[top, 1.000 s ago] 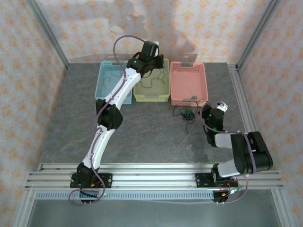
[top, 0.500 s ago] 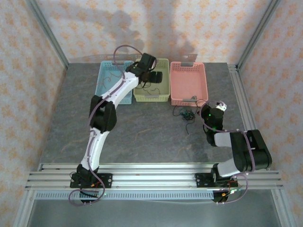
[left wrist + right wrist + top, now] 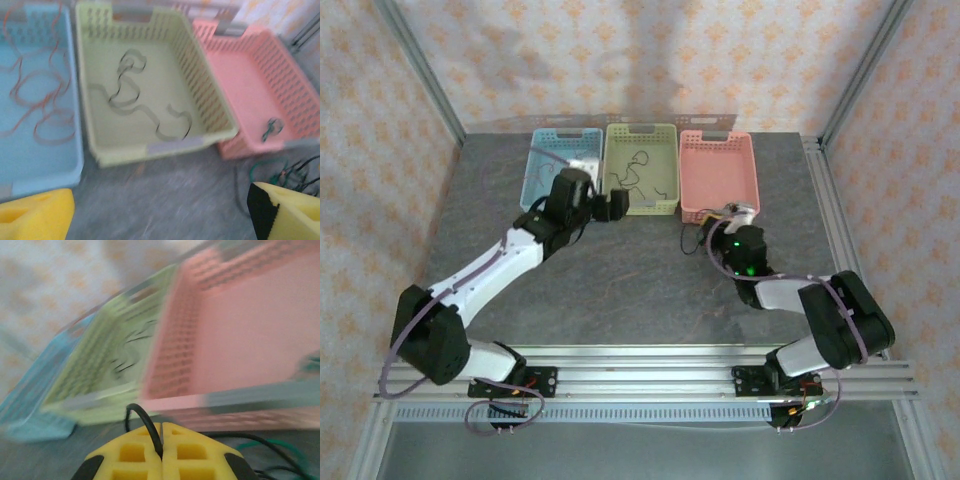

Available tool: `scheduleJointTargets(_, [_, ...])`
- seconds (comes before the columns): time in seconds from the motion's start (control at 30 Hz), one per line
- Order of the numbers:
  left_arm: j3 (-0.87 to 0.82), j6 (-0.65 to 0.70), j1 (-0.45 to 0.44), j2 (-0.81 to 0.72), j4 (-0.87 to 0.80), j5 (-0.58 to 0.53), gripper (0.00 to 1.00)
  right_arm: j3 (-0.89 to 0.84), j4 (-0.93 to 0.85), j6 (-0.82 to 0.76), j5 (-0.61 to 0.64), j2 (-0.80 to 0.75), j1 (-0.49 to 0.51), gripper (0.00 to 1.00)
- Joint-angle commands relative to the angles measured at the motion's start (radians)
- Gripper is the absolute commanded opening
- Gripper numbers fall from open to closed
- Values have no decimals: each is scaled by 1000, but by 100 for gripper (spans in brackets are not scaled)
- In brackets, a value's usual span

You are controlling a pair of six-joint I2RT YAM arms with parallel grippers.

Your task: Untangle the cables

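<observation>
Just in front of the pink basket (image 3: 240, 325), my right gripper (image 3: 161, 434) is pressed flat together on a black cable (image 3: 151, 421), which loops up out of the pinch. Beside it on the table (image 3: 620, 280) lies the tangle (image 3: 280, 172) of green and black cables, close to that basket's near wall. My left gripper (image 3: 160, 217) hangs high over the table before the green basket (image 3: 160, 145), jaws spread wide with nothing between them. That basket holds a dark squiggly cable (image 3: 132, 102). Reddish-brown cables (image 3: 40, 100) lie loose in the blue basket (image 3: 50, 170), and one small green cable (image 3: 271, 129) sits in the pink one.
</observation>
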Motion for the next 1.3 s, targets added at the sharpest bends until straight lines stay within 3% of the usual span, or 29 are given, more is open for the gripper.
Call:
scheduleJointTargets(0.0, [-179, -28, 47, -95, 133, -19, 88, 106, -99, -187, -23, -64, 146, 0])
scheduleJointTargets(0.2, [-351, -48, 48, -200, 249, -30, 84, 270, -273, -235, -33, -90, 332, 0])
scheduleJointTargets(0.3, [-338, -47, 49, -188, 226, -31, 83, 278, -223, -177, -5, -26, 333, 0])
scheduleJointTargets(0.47, [-340, -51, 49, -177, 211, -43, 83, 314, -257, -271, 22, 185, 332, 0])
scheduleJointTargets(0.57, [-339, -56, 49, -171, 196, -68, 83, 280, -135, -268, 26, 262, 329, 0])
scheduleJointTargets(0.87, [-295, -89, 56, -113, 119, -168, 83, 201, -98, -228, 112, 210, 280, 0])
scheduleJointTargets(1.1, [-177, -119, 67, 50, 4, -111, 81, 189, -74, -214, 129, 208, 266, 0])
scheduleJointTargets(1.27, [-91, -176, 67, 101, -125, -42, 84, 191, -79, -211, 159, 208, 266, 0])
